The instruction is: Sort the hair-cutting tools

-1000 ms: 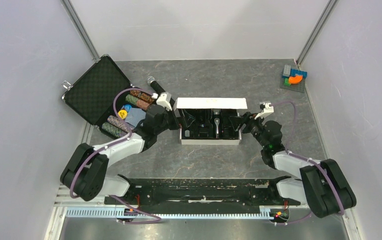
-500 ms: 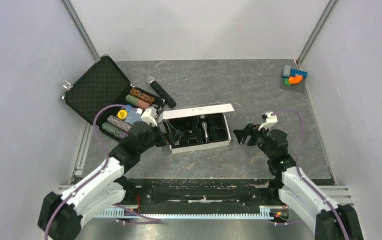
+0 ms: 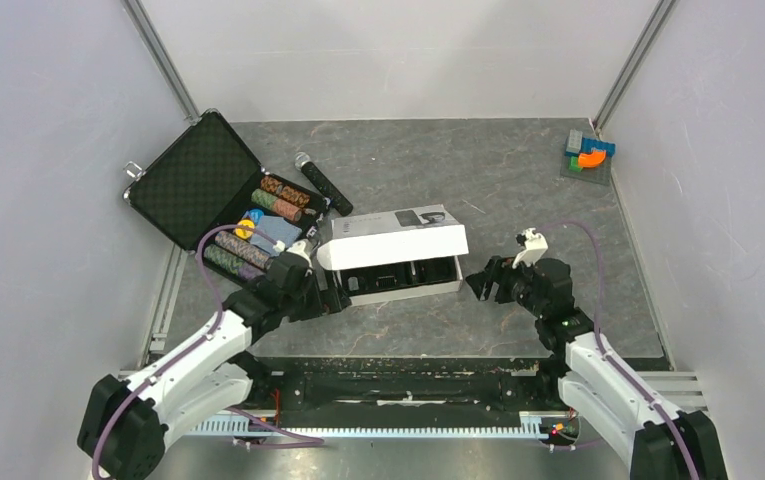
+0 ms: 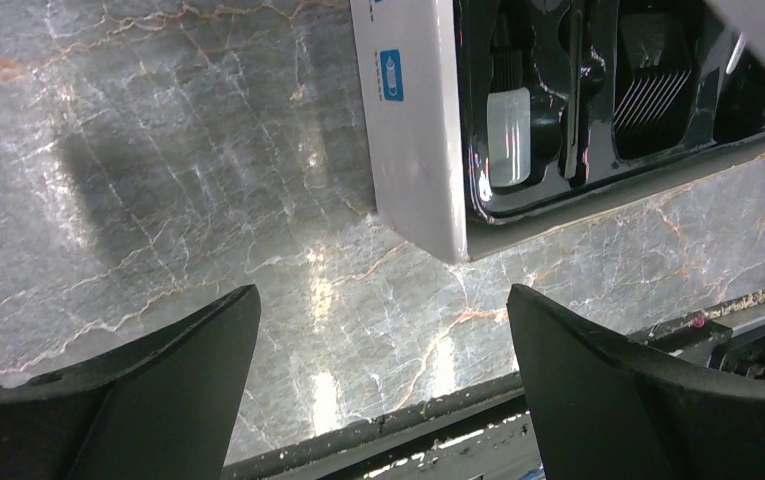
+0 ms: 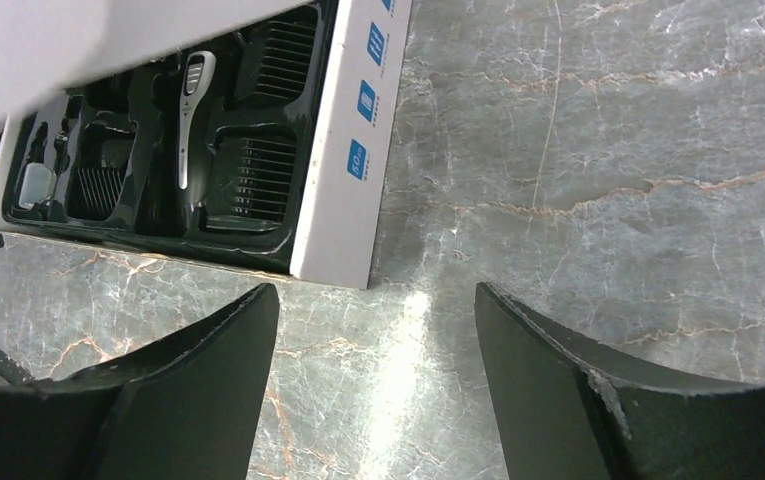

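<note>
Clipper [image 5: 188, 110] in box [image 5: 353, 160] (lid [image 3: 393, 238] half-closed), right gripper [image 5: 375, 295] — spread

- two arms, left arm [image 3: 198, 350] and right arm [image 3: 608, 375], clad in white shells with bulky black joint housings.
- thin purple cable [image 3: 201, 262] looped from each wrist back along the links.
- small white camera block [image 3: 530, 240] on top of each wrist.
- flat black base rail [image 3: 398, 380] spanning both mounts.
- left hand [image 4: 380, 295] and right hand [image 5: 376, 290] fitted with broad matte-black fingers [image 5: 578, 400], wedge-shaped, curved on the inner edge.
</note>
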Robot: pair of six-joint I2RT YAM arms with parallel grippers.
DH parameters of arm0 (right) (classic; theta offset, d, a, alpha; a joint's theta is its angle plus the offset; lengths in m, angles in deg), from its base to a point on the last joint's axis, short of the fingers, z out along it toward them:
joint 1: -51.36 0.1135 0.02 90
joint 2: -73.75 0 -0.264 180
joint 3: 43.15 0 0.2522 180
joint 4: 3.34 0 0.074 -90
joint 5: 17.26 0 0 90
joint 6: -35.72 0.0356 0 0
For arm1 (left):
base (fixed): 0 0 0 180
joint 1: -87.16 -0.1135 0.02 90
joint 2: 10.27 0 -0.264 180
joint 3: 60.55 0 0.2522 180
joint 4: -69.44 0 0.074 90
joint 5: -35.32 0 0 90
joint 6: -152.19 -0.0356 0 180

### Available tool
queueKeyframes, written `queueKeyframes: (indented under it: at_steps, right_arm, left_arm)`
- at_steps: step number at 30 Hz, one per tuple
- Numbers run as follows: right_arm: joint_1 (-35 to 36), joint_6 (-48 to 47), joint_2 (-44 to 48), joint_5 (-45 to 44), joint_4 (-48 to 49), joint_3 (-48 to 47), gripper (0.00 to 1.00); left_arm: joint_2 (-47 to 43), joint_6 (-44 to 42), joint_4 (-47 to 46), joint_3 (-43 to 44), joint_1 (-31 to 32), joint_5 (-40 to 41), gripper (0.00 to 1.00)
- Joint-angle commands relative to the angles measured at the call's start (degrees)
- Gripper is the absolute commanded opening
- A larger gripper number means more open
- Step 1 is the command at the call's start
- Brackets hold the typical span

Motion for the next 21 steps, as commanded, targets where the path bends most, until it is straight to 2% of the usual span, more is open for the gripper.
queueKeyframes:
  at_steps: [1, 6, 11, 14, 17, 21]
  right_arm:
    - [0.2, -2.0, -1.1, 1.6, 0.4, -4.9, 0.75]
    - [0.1, -4.3, -2.6, 0.4, -3.0, -7.3, 0.75]
    - [0.1, -6.1, -2.5, -1.6, -6.9, -10.1, 0.75]
    - [0.2, -7.1, -1.2, -7.5, -11.4, -12.1, 0.75]
    - [0.2, -7.2, 1.1, -15.9, -14.8, -13.6, 0.76]
    - [0.2, -7.6, 4.2, -21.5, -16.3, -15.0, 0.75]
  left_arm:
    - [-3.6, 1.7, 3.5, 1.5, -0.1, -0.1, 1.0]
    - [-9.3, 5.7, 11.3, 2.2, 0.0, 0.6, 1.0]
    - [-17.3, 8.2, 19.4, 6.8, -0.1, 1.4, 1.0]
    - [-20.4, 10.2, 26.6, 10.7, -0.1, 1.8, 1.0]
    - [-23.5, 11.4, 33.3, 14.9, -0.1, 5.9, 1.0]
    - [-24.5, 9.7, 35.7, 21.7, -0.1, 10.2, 1.0]
